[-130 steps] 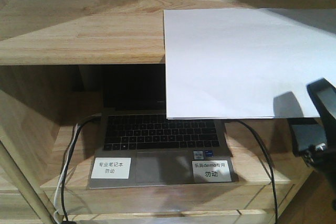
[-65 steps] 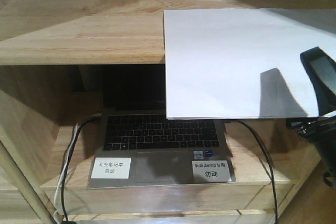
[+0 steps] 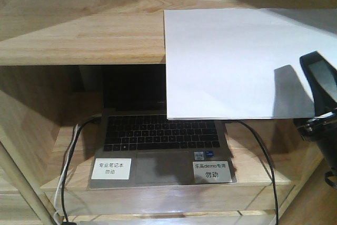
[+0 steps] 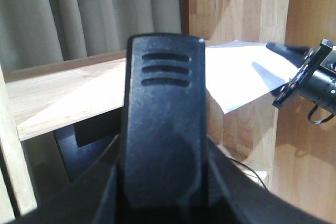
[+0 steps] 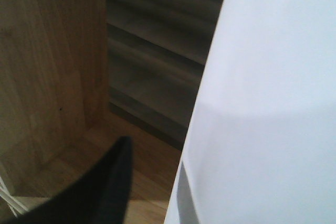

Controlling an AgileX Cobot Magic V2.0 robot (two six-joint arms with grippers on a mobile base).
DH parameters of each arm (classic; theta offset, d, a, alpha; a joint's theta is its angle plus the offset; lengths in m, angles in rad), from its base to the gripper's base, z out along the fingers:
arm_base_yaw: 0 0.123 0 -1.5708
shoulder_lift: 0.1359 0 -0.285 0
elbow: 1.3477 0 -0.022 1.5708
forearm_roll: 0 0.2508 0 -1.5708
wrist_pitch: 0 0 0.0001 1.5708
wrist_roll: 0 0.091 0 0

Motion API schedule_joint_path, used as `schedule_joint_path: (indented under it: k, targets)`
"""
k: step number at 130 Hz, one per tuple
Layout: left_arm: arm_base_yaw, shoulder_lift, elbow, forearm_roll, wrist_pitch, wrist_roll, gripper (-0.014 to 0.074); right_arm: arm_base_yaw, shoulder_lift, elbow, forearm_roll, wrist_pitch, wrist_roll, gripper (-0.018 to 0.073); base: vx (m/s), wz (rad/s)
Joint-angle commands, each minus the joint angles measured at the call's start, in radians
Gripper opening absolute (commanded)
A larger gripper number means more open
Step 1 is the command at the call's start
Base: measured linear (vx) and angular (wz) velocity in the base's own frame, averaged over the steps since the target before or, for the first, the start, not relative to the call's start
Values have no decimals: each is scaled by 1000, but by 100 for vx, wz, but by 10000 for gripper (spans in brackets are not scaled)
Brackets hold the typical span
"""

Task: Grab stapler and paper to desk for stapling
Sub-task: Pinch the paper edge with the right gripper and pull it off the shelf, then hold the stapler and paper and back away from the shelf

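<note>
Light wooden shelving (image 3: 79, 30) carried the plain white rectangular paper sheet (image 3: 231, 61), its edge seemingly between the right pincer's (image 3: 318, 77) parted, empty jaws. Grasp pending; stapler unseen; left pincer (image 4: 164, 77) closed.

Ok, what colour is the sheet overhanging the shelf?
Plain white, blank; the paper shows best in the front-facing view.
</note>
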Motion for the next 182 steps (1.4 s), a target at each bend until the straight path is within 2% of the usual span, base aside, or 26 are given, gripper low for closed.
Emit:
schedule_joint_path:
  k: [1, 18, 82, 107, 120, 182]
  targets:
    - [-5, 17, -22, -8, -117, 0, -6, 0, -6, -30, -25, -191, -6, 144, 0, 0]
    - [-5, 17, -22, -8, -117, 0, -6, 0, -6, -30, -38, -191, -6, -17, 0, 0]
    - [-5, 17, -22, -8, -117, 0, -6, 0, -91, -33, -57, -191, -25, -10, 0, 0]
    - [-5, 17, -22, -8, -117, 0, -6, 0, -178, -59, -129, -163, -54, -7, 0, 0]
    - [-5, 17, -22, -8, -117, 0, -6, 0, -226, -71, -136, -154, -56, -7, 0, 0]
    - [-5, 17, -22, -8, -117, 0, -6, 0, -582, -79, -99, 106, -151, -6, 0, 0]
